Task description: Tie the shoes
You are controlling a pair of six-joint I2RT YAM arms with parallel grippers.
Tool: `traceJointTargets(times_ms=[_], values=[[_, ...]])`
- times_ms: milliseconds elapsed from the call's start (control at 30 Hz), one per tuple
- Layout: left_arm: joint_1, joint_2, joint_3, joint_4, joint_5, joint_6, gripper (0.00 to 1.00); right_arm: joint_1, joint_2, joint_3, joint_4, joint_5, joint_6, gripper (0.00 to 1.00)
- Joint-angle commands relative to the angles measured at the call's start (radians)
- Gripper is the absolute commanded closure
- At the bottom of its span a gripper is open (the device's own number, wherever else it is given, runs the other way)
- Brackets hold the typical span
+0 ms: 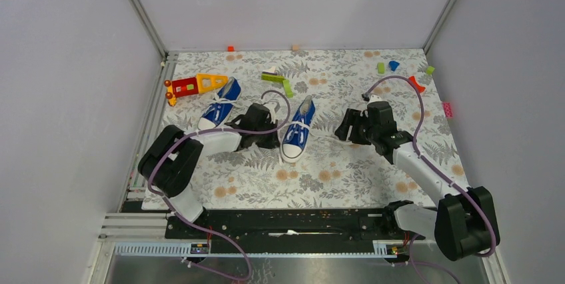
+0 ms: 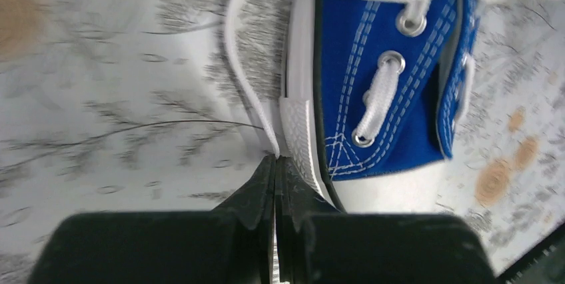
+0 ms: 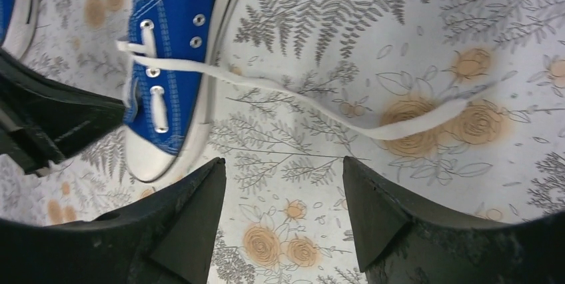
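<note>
Floral cloth (image 1: 346, 184) lies under two blue shoes (image 1: 296, 134). The left gripper (image 2: 276, 164) pinches a white lace (image 2: 234, 64) by its end; the right gripper (image 3: 283, 191) stands wide open near a loose lace (image 3: 313, 105).

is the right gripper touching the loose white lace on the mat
Apart. The right wrist view shows the right gripper open, with bare mat between both fingertips and the lace lying beyond them.

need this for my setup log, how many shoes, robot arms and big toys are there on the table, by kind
shoes: 2
robot arms: 2
red-orange-yellow toy: 1
total: 5
</note>
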Motion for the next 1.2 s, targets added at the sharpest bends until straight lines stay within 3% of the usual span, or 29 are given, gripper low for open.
traceJointTargets(times_ms=[0, 300, 400, 500, 700, 1067, 1100, 1167], values=[[-0.052, 0.021, 0.054, 0.026, 0.099, -0.043, 1.00, 0.021, -0.044, -0.008, 0.048, -0.070, 0.007, 0.29], [-0.062, -0.028, 0.051, 0.039, 0.185, 0.003, 1.00, 0.030, 0.093, 0.027, 0.085, -0.184, -0.043, 0.29], [-0.093, -0.062, 0.056, 0.083, 0.320, 0.046, 1.00, 0.038, 0.151, 0.043, 0.116, -0.220, -0.024, 0.29], [-0.144, -0.089, 0.099, 0.014, 0.243, 0.065, 1.00, 0.056, 0.180, 0.062, 0.120, -0.217, -0.004, 0.29], [-0.102, -0.118, 0.119, -0.083, 0.001, 0.046, 1.00, 0.081, 0.207, 0.093, 0.111, -0.177, -0.038, 0.27], [0.051, -0.328, -0.077, -0.056, -0.301, -0.110, 1.00, 0.127, 0.245, 0.101, 0.180, -0.146, -0.048, 0.26], [0.061, -0.342, -0.099, -0.063, -0.308, -0.131, 0.97, 0.127, 0.243, 0.100, 0.179, -0.135, -0.048, 0.26], [0.070, -0.361, -0.129, -0.090, -0.309, -0.154, 0.75, 0.127, 0.241, 0.100, 0.166, -0.114, -0.049, 0.26]])
